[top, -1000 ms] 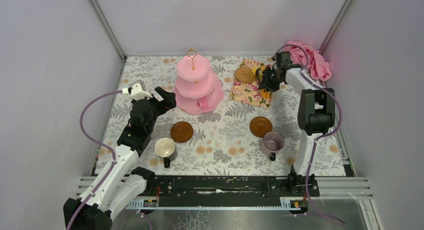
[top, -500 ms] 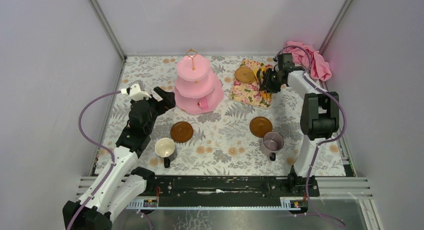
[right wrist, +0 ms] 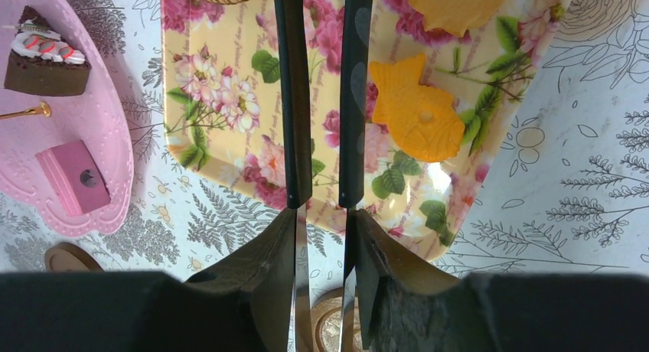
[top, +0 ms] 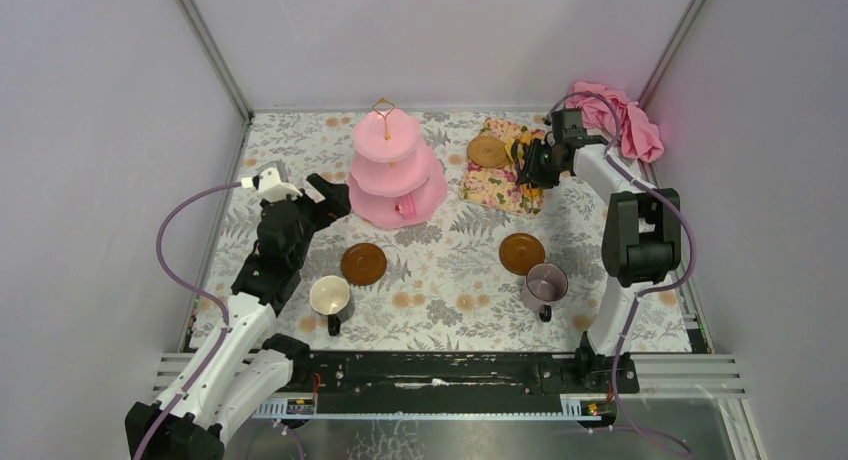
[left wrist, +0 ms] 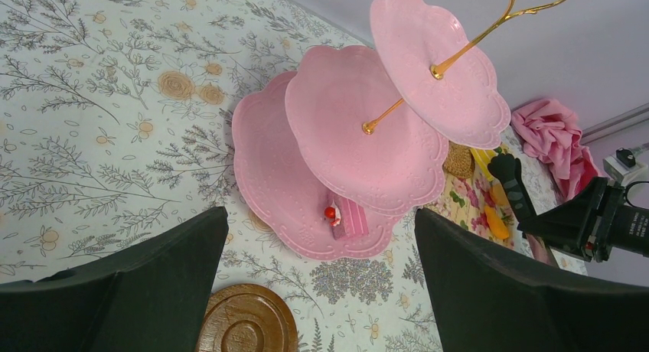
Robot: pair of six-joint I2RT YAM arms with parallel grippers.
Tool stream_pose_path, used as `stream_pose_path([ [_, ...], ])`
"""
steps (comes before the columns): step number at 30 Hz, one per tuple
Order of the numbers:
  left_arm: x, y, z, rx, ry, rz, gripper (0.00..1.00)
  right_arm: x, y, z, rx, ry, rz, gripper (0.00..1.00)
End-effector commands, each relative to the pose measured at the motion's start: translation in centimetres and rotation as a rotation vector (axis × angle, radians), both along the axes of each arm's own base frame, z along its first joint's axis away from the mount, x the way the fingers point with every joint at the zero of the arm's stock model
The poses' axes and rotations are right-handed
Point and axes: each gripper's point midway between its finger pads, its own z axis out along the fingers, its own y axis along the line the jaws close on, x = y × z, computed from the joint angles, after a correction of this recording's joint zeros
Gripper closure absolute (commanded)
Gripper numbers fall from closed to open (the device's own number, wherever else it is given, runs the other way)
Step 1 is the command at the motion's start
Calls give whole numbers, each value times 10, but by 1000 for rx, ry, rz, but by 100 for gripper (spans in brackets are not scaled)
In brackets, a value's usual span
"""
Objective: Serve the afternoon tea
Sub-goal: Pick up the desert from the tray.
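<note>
The pink three-tier cake stand [top: 397,170] [left wrist: 360,130] stands at the back centre, with a pink cake slice [left wrist: 348,218] on its bottom tier. My left gripper [top: 325,195] [left wrist: 320,229] hovers open just left of it, holding nothing. My right gripper [top: 535,165] [right wrist: 321,214] is shut on the slim black tongs [right wrist: 293,99], whose arms reach over the floral tray [top: 500,185]. A yellow fish biscuit [right wrist: 417,111] lies right of the tongs, a round woven mat [top: 488,150] by their tips. White mug [top: 329,296], purple mug [top: 546,282] and two saucers [top: 363,264] [top: 522,252] sit in front.
A pink cloth [top: 625,115] is bunched in the back right corner behind the right arm. A chocolate cake slice [right wrist: 42,61] sits on a tier of the stand. Grey walls close off the patterned table on three sides.
My right gripper has squeezed the tongs slightly tighter and shifted a little toward the front. The round woven mat still lies on the tray. The left arm has not moved.
</note>
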Motion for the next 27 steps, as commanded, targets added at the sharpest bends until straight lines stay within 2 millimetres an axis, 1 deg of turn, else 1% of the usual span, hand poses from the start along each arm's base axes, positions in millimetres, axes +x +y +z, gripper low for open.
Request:
stream_pose_path([
  [1, 2, 1, 12, -11, -48, 11, 0, 3, 5, 35, -6, -104, 15, 98],
  [5, 3, 0, 11, -10, -46, 9, 0, 1, 5, 40, -17, -119, 13, 99],
  [11, 3, 1, 11, -9, -47, 13, 0, -5, 4, 41, -35, -125, 12, 100],
  [17, 4, 1, 11, -8, -44, 11, 0, -11, 2, 36, -47, -117, 14, 100],
  [27, 5, 1, 10, -5, -41, 14, 0, -19, 7, 45, -65, -139, 26, 100],
])
